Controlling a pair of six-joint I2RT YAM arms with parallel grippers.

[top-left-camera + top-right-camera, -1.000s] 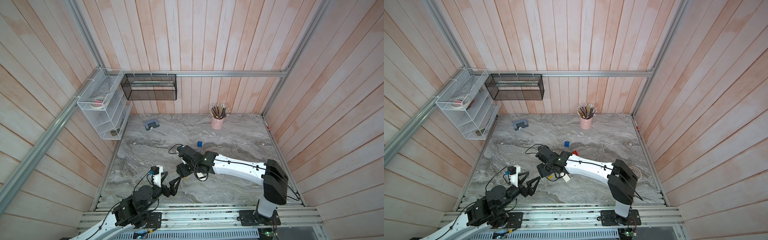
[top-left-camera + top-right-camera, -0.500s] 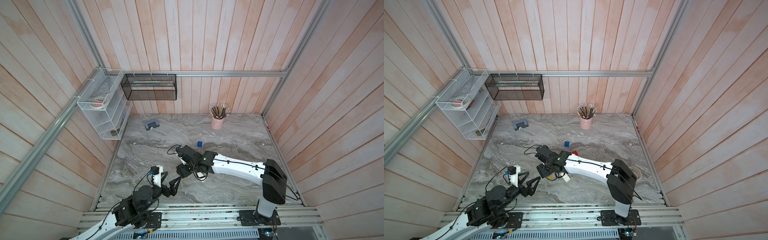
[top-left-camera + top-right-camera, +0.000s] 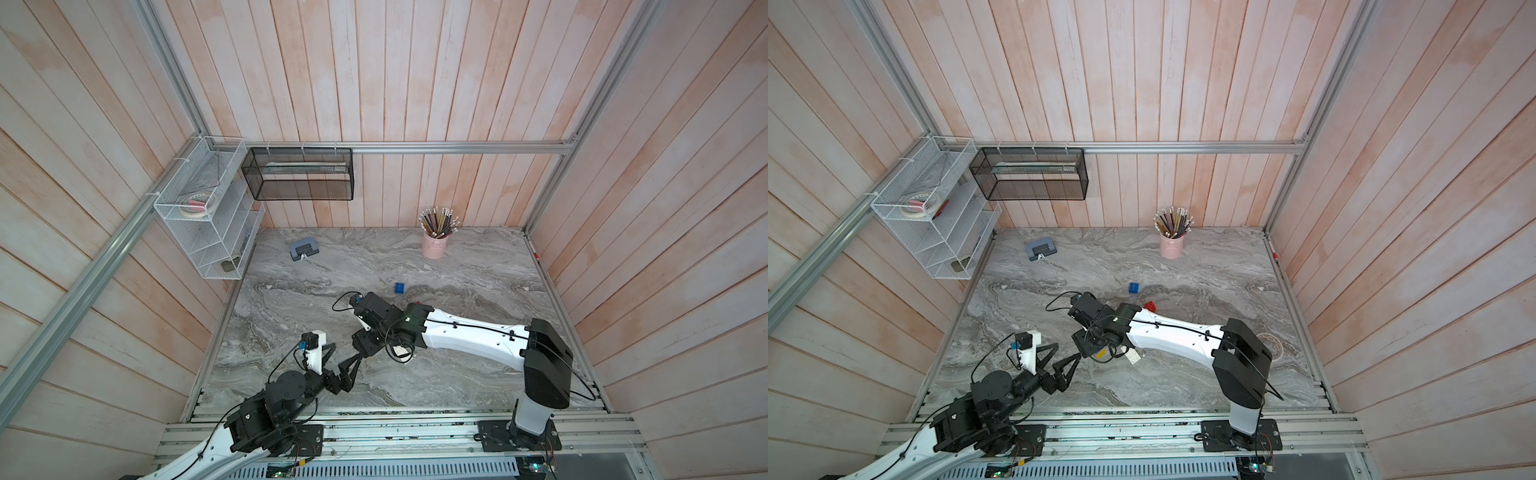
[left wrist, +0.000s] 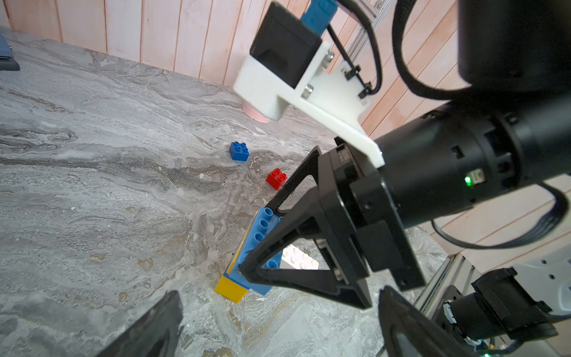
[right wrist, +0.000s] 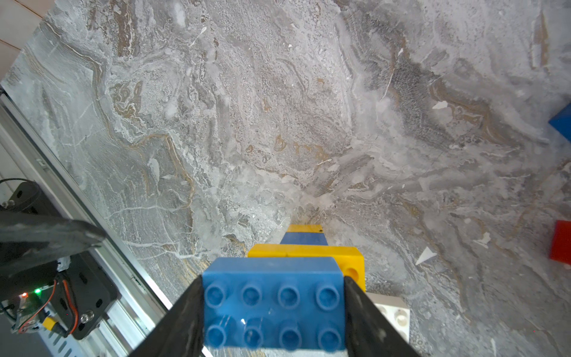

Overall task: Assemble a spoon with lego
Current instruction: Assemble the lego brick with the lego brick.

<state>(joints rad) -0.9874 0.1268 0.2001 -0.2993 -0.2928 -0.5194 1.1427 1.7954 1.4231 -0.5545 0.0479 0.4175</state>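
currently my right gripper (image 5: pixel 273 312) is clamped on the blue end of the spoon (image 4: pixel 231 289), near the front edge of the worktop (image 3: pixel 457 270); my left gripper (image 3: pixel 346 351) gapes wide beside it.

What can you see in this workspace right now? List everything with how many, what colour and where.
brick assembly: one, blue and yellow, held in the right pincer
loose blue brick: one, blue, mid-table
red brick: one, red, near the loose blue brick
white brick: one, white, on the table beside the assembly
pencil cup: one, pink, back of the table
small desk tool: one, blue-grey, back of the table near the wire shelf
wire shelf: one, white, side wall
mesh basket: one, black, back wall
table: one, grey marble
left pincer: open, empty, near the assembly
right pincer: closed on the assembly
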